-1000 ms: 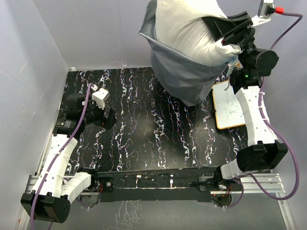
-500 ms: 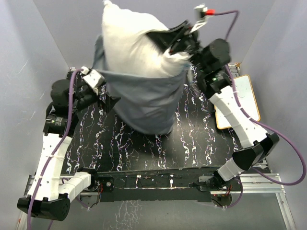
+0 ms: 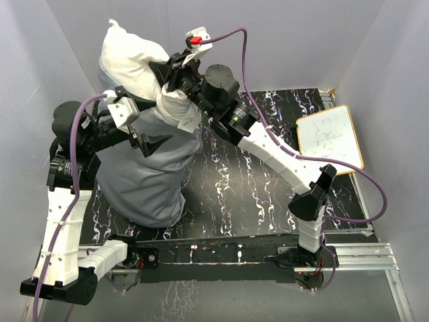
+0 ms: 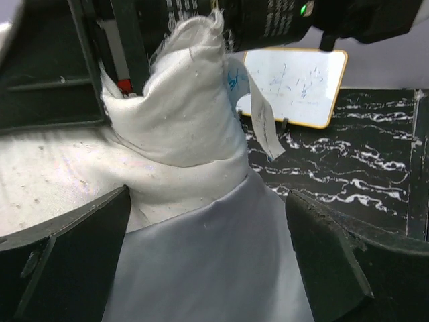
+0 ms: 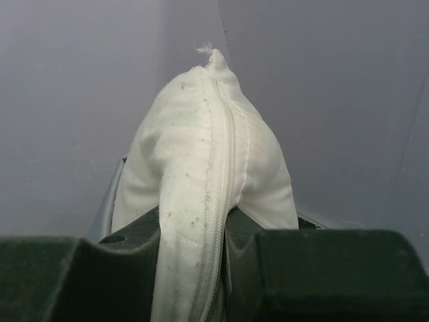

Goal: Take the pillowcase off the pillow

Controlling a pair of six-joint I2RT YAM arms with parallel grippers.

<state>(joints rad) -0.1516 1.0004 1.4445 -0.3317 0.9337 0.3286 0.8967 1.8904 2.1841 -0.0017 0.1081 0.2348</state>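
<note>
Pillowcase [image 3: 151,178]: grey sleeve hanging limp and creased at the left side, its upper hem ringing the pillow [image 3: 131,57], its lower end over the near-left part of the black marbled table [image 3: 268,194]; I cannot tell whether it rests there.
Pillow: off-white, held up at the far left, top half bare above the hem, the rest inside the sleeve.
Right gripper [image 3: 173,84]: clamped on one pillow corner.
Left gripper [image 3: 144,134]: fingers spread wide at the hem, pinching nothing.
Whiteboard [image 3: 332,137]: flat at the table's right edge, well apart from the cloth.
In the way: the right arm [image 3: 275,151] crosses the table diagonally; its gripper and wrist cover part of the pillow from above.
Left wrist view: a cloth label [image 4: 265,124] dangles from the pinched corner, and specks dot the pillow.
Right wrist view only: a stitched seam [image 5: 218,201] runs down between the fingers.
</note>
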